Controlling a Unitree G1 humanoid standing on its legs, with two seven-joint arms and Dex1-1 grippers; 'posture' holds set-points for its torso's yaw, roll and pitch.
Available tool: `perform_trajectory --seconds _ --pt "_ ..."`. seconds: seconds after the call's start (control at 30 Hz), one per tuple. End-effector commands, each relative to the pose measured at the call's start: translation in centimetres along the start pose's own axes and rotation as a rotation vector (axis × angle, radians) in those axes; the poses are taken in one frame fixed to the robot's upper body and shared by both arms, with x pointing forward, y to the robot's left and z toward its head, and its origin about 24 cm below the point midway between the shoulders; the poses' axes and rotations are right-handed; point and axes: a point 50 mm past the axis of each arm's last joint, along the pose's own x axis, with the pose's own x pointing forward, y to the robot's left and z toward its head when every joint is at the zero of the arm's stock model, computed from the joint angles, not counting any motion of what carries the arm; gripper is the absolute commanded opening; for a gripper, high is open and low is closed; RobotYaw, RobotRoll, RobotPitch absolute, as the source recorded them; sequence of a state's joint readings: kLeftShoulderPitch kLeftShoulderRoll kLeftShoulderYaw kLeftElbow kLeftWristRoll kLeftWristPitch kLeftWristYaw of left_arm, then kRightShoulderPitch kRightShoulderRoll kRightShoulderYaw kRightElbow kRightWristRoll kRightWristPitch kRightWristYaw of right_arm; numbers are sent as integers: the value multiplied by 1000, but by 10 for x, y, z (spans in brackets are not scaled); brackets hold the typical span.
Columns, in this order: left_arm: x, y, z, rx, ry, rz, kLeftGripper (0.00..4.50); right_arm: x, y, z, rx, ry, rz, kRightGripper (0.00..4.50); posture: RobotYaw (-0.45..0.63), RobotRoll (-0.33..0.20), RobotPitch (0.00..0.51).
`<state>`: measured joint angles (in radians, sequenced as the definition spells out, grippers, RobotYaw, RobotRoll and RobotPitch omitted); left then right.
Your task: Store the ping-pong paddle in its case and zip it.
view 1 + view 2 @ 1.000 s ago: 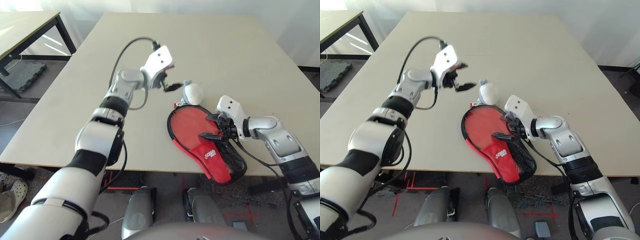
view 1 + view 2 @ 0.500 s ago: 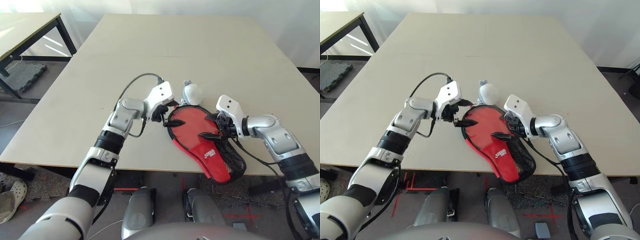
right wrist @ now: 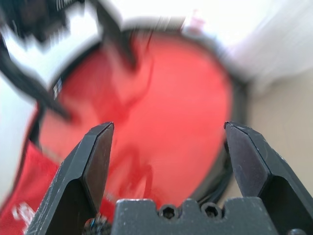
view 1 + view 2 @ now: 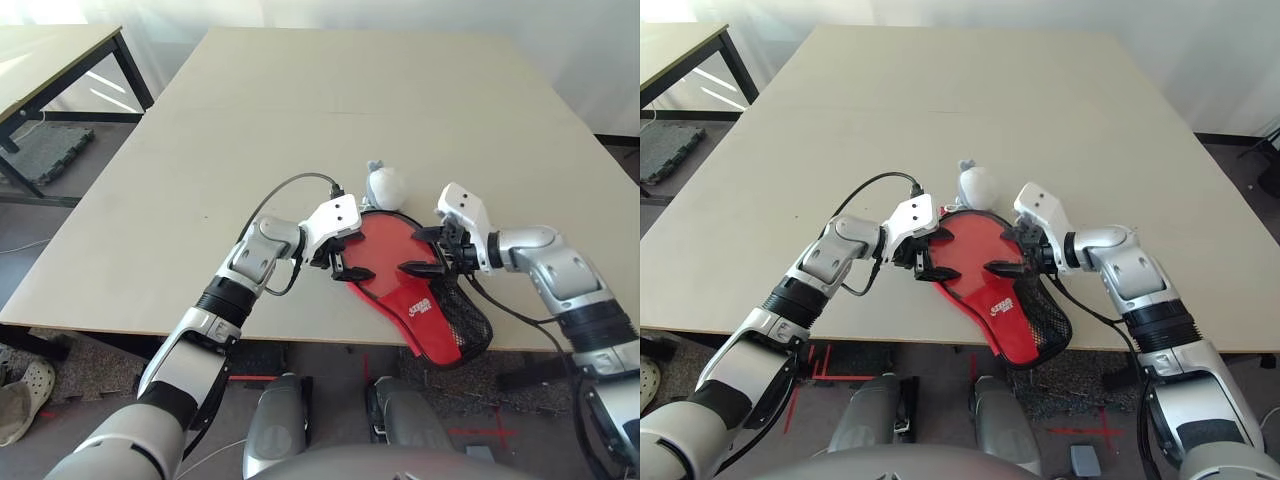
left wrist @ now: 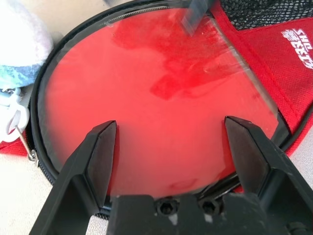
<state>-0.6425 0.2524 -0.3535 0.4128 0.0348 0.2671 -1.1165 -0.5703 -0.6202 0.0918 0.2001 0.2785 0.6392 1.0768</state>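
Here, from the head views, the case (image 4: 415, 295) lies at the tabletop's (image 4: 300, 120) near edge, paddle (image 4: 385, 250) face showing, between the left gripper (image 4: 348, 262) and right gripper (image 4: 1012, 252), both jaws wide and empty. Closer, the left wrist view shows the stiff red rubber inside the soft fabric; I judge the black zipper edge (image 5: 41, 83) the best hold.

Whitish lumpy pouch (image 4: 385, 185) w/ string on beige table (image 4: 300, 120); 2nd table (image 4: 50, 50) far left.

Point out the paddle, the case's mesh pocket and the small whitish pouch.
ping-pong paddle (image 5: 146, 98), left wrist view, middle of its red face.
case (image 4: 465, 318), left eye view, black mesh pocket.
whitish pouch (image 4: 386, 184), left eye view, its rounded body.
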Motion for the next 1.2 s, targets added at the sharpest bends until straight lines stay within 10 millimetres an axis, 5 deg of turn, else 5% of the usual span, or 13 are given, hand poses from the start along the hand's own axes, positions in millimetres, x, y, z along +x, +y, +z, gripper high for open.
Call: perform_trajectory --seconds 0.03,0.23,0.57,0.9,1.0,1.2 --pt "5 -5 -12 -39 38 -23 4420 -15 -13 37 -20 -144 -58 4500 50 0 89" --pt "6 -7 -12 -60 29 -24 4420 2 -25 58 -72 -216 -161 4500 59 0 89" --pt "10 -11 -9 -87 2 -28 4420 54 -40 42 13 -195 -252 4500 81 0 90" --pt "13 -16 -7 -93 -7 -26 4420 72 -41 15 60 -73 -210 4500 114 0 90" --pt "14 -17 -7 -95 -7 -27 4500 72 -44 16 68 -68 -233 3898 120 0 91" --pt "15 -18 -7 -98 -8 -27 4500 71 -49 29 66 -104 -280 1629 125 0 90"
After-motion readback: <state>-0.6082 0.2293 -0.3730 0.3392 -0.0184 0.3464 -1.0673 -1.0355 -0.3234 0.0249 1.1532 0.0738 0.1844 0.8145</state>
